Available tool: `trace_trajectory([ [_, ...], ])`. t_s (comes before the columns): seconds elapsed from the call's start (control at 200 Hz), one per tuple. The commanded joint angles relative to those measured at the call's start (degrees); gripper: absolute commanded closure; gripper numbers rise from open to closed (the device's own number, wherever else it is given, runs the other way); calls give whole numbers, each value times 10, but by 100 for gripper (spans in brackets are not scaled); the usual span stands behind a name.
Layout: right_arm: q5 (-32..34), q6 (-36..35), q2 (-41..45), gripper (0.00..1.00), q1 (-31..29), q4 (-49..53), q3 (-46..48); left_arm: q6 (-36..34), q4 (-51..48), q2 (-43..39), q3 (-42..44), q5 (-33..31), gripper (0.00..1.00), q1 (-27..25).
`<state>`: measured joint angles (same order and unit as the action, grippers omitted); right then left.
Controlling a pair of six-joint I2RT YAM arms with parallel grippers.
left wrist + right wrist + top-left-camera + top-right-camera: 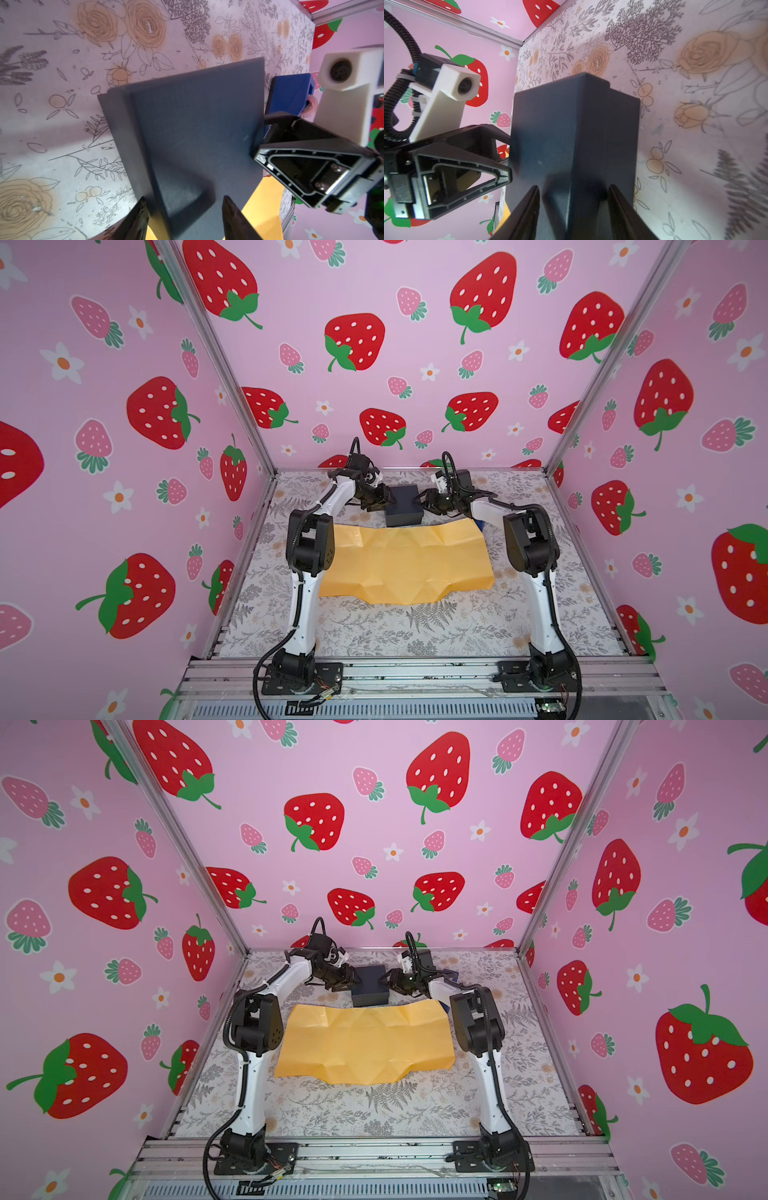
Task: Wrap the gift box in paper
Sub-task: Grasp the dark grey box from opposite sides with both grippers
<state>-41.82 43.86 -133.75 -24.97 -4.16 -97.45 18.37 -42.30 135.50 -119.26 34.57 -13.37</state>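
Observation:
The black gift box (404, 504) sits at the back of the table in both top views, and its front bottom edge meets the far edge of the paper (403, 564). The paper lies flat and creased, pale yellow-orange side up. My left gripper (387, 502) is at the box's left side and my right gripper (419, 501) at its right side. Both are open, with their tips up against the box (370, 986). In the left wrist view the box (197, 124) fills the space ahead of my open left gripper (185, 203). In the right wrist view a box (550, 124) corner lies between the fingers of the right gripper (574, 189).
A blue tape dispenser (291, 93) stands just past the box on the right arm's side, and it peeks out by the paper's right corner (480, 525). The floral table (374, 635) is walled by strawberry panels on three sides. Both arm elbows flank the paper.

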Motion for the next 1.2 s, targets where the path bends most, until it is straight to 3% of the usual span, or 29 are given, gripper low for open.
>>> trace_trajectory([
  [0.0,-8,9,-8,53,-1,9,-15,-19,-14,8,-28,16,43,-7],
  [0.19,10,12,12,66,2,3,25,-15,-13,-14,-15,-24,38,4],
  [0.445,40,20,35,75,18,-14,80,3,32,-42,39,0,29,20],
  [0.52,42,23,40,77,23,-18,88,13,52,-47,57,9,25,22],
  [0.605,39,22,39,78,25,-17,88,23,69,-49,71,19,12,22],
  [0.7,42,21,41,79,27,-13,89,37,92,-49,85,31,7,22],
  [1.196,41,21,43,82,33,-11,92,94,200,-40,147,87,1,21],
])
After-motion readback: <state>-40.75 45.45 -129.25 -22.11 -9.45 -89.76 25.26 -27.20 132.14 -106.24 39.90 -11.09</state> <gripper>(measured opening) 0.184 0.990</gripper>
